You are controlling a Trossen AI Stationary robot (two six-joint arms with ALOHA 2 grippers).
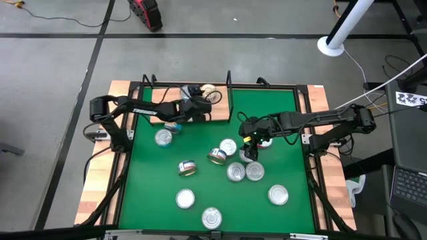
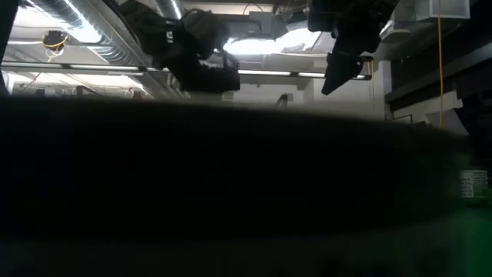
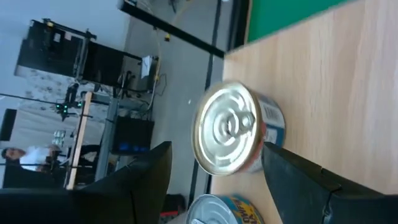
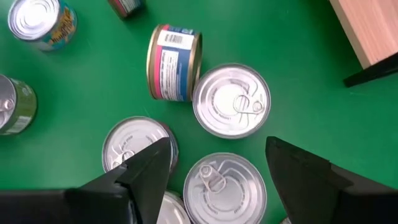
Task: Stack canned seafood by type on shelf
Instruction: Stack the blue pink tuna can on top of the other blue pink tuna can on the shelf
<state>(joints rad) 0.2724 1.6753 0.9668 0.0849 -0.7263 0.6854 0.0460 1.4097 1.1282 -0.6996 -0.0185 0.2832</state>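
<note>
The shelf (image 1: 160,100) is a light wooden board with black uprights at the mat's far edge. My left gripper (image 1: 200,107) hovers over it, open. In the left wrist view its fingers stand on either side of a silver-lidded tin (image 3: 233,127) that rests upright on the shelf board (image 3: 336,93). A second tin with a blue and yellow label (image 3: 221,211) shows closer in. My right gripper (image 1: 250,143) is open above a cluster of tins (image 4: 231,99) on the green mat. Its fingers straddle a silver lid (image 4: 217,186) below without touching it.
Several more tins are spread over the green mat (image 1: 147,180), among them one on its side (image 4: 174,62) and one near the front edge (image 1: 211,217). Another tin sits just in front of the shelf (image 1: 172,125). A dark mass blocks most of the low view.
</note>
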